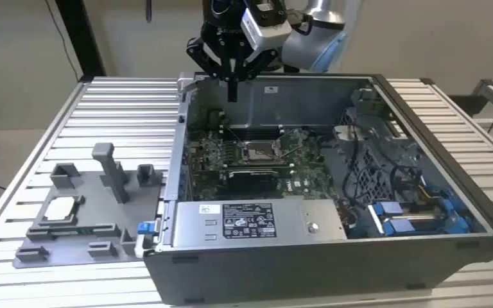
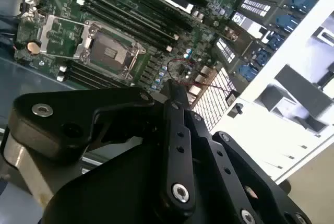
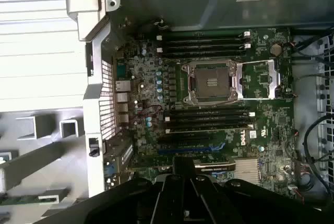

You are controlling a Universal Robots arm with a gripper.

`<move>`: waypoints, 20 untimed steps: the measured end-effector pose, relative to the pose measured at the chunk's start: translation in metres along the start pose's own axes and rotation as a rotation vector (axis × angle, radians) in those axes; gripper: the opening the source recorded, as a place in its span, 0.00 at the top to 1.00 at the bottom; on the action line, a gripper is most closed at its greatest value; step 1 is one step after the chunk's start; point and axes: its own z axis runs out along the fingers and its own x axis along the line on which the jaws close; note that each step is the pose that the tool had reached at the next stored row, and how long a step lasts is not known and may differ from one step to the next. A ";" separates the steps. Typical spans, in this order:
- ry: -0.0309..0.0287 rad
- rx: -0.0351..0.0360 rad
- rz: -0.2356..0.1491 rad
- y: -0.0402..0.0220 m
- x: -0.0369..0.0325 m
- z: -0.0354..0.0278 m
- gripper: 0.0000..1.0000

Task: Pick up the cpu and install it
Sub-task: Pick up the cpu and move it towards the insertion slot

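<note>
Gripper hangs over the far wall of the open computer case, fingers pointing down. In both wrist views the fingers look pressed together with nothing between them, though dark metal against a dark body makes that hard to tell. The cpu is well apart from it. In the exterior view it lies at about eight o'clock from the gripper, outside the case. It sits flat, pale top up, in a pocket of the grey fixture on the slatted table.

Inside the case, at about five o'clock from the gripper in that same view, the socket stands empty on the motherboard. Its load plate is swung open beside it, seen in the first wrist view.

As for handling, the chip should be light, thin and fully stiff, so it will not flex in a pinch. Its smooth metal lid is likely slippery, and the contact face underneath is the delicate part, as are the socket's pins. The sensible hold is across two opposite edges, level, with modest force. How much edge stands proud of the pocket cannot be judged from here. A tilted or dragged landing in the socket is the main risk.
</note>
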 end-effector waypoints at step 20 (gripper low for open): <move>-0.0003 0.0000 0.000 0.0019 0.0104 -0.0001 1.00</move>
